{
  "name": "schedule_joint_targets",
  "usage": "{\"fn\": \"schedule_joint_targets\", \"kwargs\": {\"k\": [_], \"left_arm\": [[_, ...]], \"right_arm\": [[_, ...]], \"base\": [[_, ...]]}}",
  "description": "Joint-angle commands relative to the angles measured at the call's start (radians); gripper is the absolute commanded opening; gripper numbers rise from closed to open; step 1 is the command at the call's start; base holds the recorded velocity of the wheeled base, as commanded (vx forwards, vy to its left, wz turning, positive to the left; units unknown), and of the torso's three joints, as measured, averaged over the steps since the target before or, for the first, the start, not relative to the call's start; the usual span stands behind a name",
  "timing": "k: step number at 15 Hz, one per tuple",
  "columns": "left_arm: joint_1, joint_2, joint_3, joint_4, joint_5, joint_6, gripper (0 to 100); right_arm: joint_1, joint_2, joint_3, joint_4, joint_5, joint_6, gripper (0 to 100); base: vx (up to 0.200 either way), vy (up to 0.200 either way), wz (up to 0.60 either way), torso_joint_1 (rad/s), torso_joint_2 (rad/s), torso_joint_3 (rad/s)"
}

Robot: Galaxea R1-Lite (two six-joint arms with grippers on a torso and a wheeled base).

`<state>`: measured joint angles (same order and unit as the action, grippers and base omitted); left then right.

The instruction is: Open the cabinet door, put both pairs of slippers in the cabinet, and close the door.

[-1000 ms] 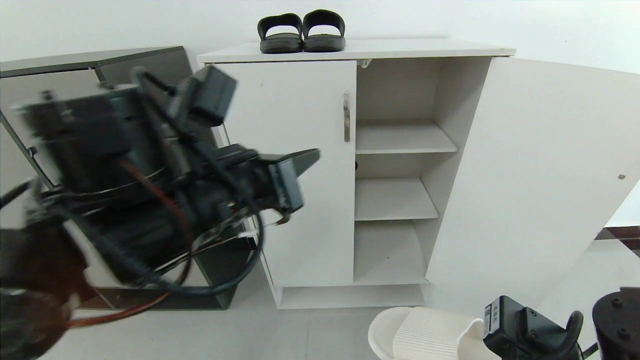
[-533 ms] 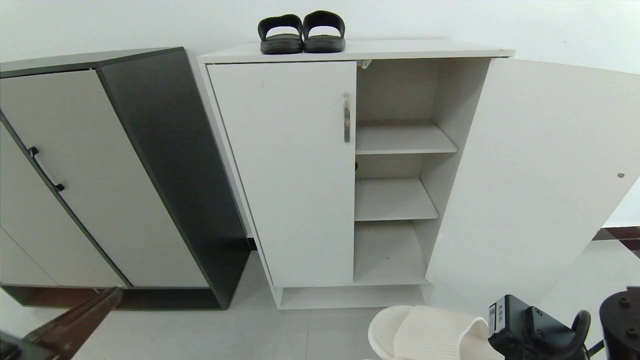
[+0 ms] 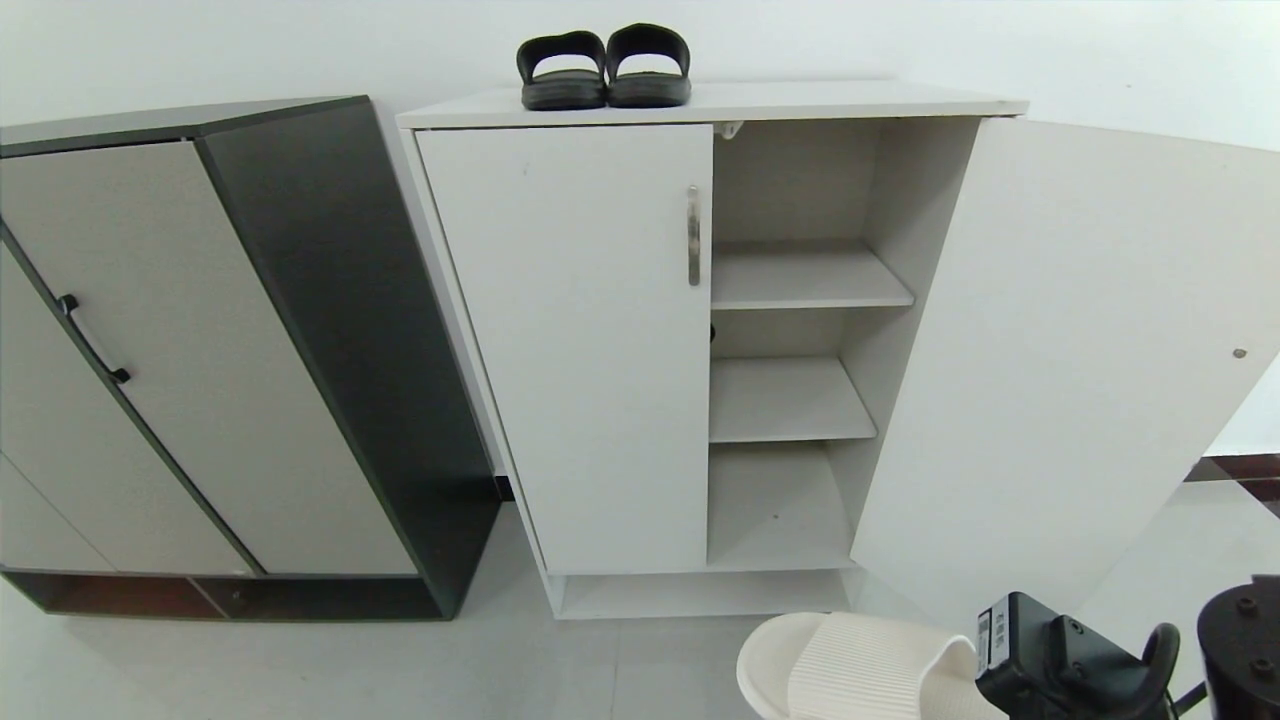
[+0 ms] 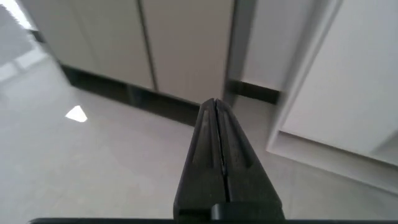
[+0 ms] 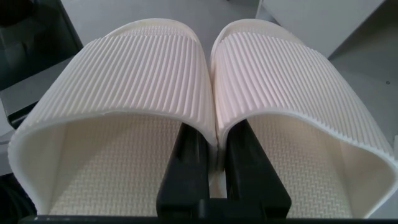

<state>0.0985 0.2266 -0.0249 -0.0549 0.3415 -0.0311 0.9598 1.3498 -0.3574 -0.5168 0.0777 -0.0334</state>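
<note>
- Carrying the white slippers to the cabinet looked like the step in hand. R door stood wide open, so the opening part was done, and neither pair was inside yet.
- R claw was clamped on the white pair, w/ one finger inside each slipper and the two inner strap walls pinched together btwn them. The pair sat side by side, toes pointing away from the wrist, soles approx. level.
- In head view the pair sat low, in front of the cabinet's base & near the open door's lower corner, apart from both. Couldn't tell if the soles were off the floor.
- L claw was closed w/ nothing in it, fingers pressed flat together, over the floor near the foot of the dark cabinet.
- Black slippers sat on the cabinet top, above the L door, which was shut. They were well apart from either claw.
- Next move, my guess: raise the white pair & push it fwd into the open half, onto one of the shelves; the bottom one is nearest.
- That needs the pair kept level, steered btwn the L door's edge & the open R door, then set down before the claw lets go.
- Risk, prob.: the grip takes only the strap walls, so the soles could sag or catch a shelf lip on the way in.
- Left after that: the black pair, then shutting the door.
</note>
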Motion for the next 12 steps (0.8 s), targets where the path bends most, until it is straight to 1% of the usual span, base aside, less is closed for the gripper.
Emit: {"fn": "schedule_joint_targets", "kwargs": {"k": [1, 2, 3, 4, 5, 6, 7, 8, 9, 10, 11, 12], "left_arm": [[0.099, -0.141, 0.022, 0.018, -0.035, 0.028, 0], [0.098, -0.139, 0.023, 0.013, -0.085, 0.033, 0], [0.098, -0.138, 0.025, 0.027, -0.283, 0.022, 0], [0.084, -0.135, 0.023, 0.066, -0.426, 0.031, 0], [0.055, -0.135, 0.025, 0.052, -0.364, 0.042, 0], [0.058, -0.135, 0.025, 0.052, -0.392, 0.051, 0], [0.049, -0.135, 0.025, 0.052, -0.409, 0.065, 0], [0.046, -0.135, 0.025, 0.052, -0.427, 0.105, 0], [0.026, -0.136, 0.025, 0.052, -0.443, 0.122, 0], [-0.128, -0.184, 0.025, 0.052, -0.441, 0.126, 0], [-0.111, -0.184, 0.025, 0.055, -0.437, 0.125, 0], [-0.111, -0.208, 0.025, 0.056, -0.434, 0.122, 0]], "right_arm": [[0.000, 0.005, 0.000, 0.000, 0.001, 0.000, 0], [0.000, 0.008, 0.000, 0.000, 0.001, 0.000, 0], [0.000, 0.009, 0.002, 0.000, 0.001, 0.000, 0], [0.000, 0.011, 0.002, -0.002, 0.001, 0.000, 0], [0.000, 0.011, 0.002, 0.000, 0.001, -0.002, 0], [0.000, 0.011, 0.002, -0.002, 0.001, -0.006, 0], [0.000, 0.011, 0.002, -0.002, 0.002, -0.013, 0], [0.000, 0.011, 0.002, -0.002, 0.002, -0.014, 0], [0.002, 0.012, 0.002, 0.000, 0.002, -0.014, 0], [0.000, 0.019, 0.005, -0.003, 0.002, -0.013, 0], [0.000, 0.020, 0.005, -0.002, 0.002, -0.013, 0], [0.000, 0.026, 0.003, -0.003, 0.002, -0.013, 0]], "base": [[0.000, 0.000, 0.00, 0.000, 0.00, 0.000], [0.000, 0.000, 0.00, 0.000, 0.00, 0.000], [0.000, 0.000, 0.00, 0.000, 0.00, 0.000], [0.000, 0.000, 0.00, 0.000, 0.00, 0.000], [0.000, 0.000, 0.00, 0.000, 0.00, 0.000], [0.000, 0.000, 0.00, 0.000, 0.00, 0.000], [0.000, 0.000, 0.00, 0.000, 0.00, 0.000], [0.000, 0.000, 0.00, 0.000, 0.00, 0.000], [0.000, 0.000, 0.00, 0.000, 0.00, 0.000], [0.000, 0.000, 0.00, 0.000, 0.00, 0.000], [0.000, 0.000, 0.00, 0.000, 0.00, 0.000], [0.000, 0.000, 0.00, 0.000, 0.00, 0.000]]}}
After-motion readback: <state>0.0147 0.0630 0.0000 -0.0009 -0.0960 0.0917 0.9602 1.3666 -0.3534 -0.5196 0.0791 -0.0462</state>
